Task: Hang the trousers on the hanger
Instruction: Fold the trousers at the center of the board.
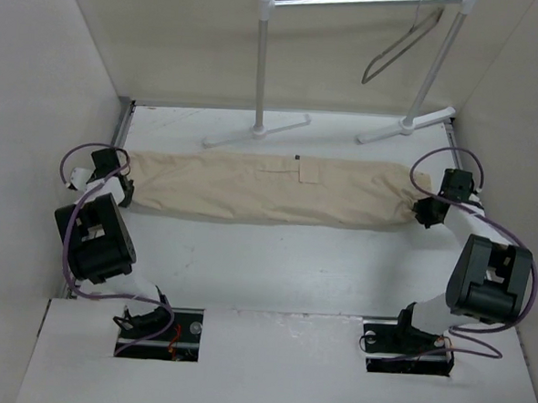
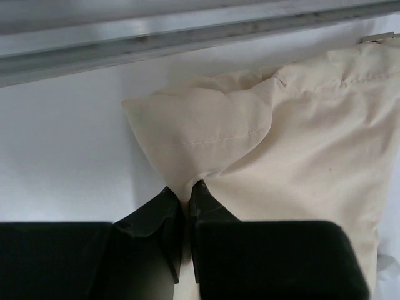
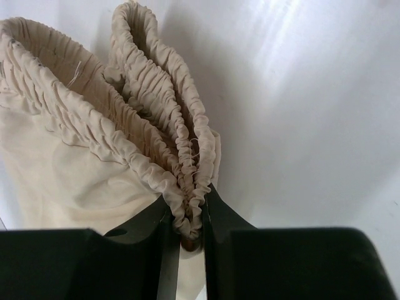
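The beige trousers [image 1: 270, 191] lie stretched flat across the table, folded lengthwise, leg ends at the left and elastic waistband at the right. My left gripper [image 1: 123, 191] is shut on the leg hem [image 2: 206, 134] at the left end. My right gripper [image 1: 422, 211] is shut on the gathered waistband [image 3: 181, 156] at the right end. The thin grey wire hanger [image 1: 402, 47] hangs by its hook from the rack's bar at the back right, well beyond the trousers.
The white tubular clothes rack [image 1: 262, 64] stands behind the trousers, its two feet [image 1: 255, 130] resting on the table. White walls close in left, right and back. A metal rail [image 2: 187, 37] runs along the table's left edge.
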Motion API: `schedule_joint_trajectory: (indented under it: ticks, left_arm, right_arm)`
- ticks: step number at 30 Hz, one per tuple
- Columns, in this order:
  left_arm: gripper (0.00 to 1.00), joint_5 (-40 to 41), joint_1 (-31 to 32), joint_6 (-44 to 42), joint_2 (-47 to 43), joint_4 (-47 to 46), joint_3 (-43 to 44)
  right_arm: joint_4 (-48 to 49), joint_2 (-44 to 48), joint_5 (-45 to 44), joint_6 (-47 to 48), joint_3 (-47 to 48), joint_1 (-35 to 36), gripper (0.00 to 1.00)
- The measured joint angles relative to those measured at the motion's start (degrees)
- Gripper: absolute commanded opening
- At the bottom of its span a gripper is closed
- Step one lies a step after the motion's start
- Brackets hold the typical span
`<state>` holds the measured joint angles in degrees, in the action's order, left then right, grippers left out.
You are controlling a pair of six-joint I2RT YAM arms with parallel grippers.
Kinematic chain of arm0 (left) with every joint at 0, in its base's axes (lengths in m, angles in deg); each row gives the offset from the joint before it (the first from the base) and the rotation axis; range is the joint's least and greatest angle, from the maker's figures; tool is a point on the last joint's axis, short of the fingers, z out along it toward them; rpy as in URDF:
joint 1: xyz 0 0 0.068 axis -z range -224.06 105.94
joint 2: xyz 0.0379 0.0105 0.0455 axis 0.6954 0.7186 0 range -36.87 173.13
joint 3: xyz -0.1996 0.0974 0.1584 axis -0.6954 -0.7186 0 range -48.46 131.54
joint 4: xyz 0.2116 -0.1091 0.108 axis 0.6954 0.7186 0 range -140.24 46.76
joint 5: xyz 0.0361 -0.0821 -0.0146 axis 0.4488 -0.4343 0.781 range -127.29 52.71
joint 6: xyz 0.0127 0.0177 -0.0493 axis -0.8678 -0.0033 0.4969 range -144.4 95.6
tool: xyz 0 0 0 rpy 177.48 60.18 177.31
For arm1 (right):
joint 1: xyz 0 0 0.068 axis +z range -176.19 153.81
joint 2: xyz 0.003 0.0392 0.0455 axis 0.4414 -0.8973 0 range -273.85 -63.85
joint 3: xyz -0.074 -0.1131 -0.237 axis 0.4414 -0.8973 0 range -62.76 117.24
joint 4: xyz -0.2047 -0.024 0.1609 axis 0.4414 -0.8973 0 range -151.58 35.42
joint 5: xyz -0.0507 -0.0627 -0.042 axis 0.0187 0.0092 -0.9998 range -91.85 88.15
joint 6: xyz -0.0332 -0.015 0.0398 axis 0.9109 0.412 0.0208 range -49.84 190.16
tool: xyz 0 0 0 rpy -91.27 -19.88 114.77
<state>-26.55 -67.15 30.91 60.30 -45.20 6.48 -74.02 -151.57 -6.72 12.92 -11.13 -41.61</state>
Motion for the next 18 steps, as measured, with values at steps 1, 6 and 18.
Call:
schedule_joint_trajectory:
  ticks: [1,6,18]
  left_arm:
    - [0.04,1.4,0.0,-0.5,-1.5,1.9,-0.4]
    - [0.16,9.9,1.3,-3.5,-8.7,9.3,-2.8]
    - [0.69,16.7,6.0,-6.5,-23.4,16.9,-5.8]
  right_arm:
    - [-0.3,1.6,0.0,-0.3,-1.6,-0.1,0.04]
    - [-3.2,9.7,0.2,-1.5,-9.5,-1.3,0.06]
    - [-8.8,20.7,1.1,3.4,-12.8,-1.7,0.89]
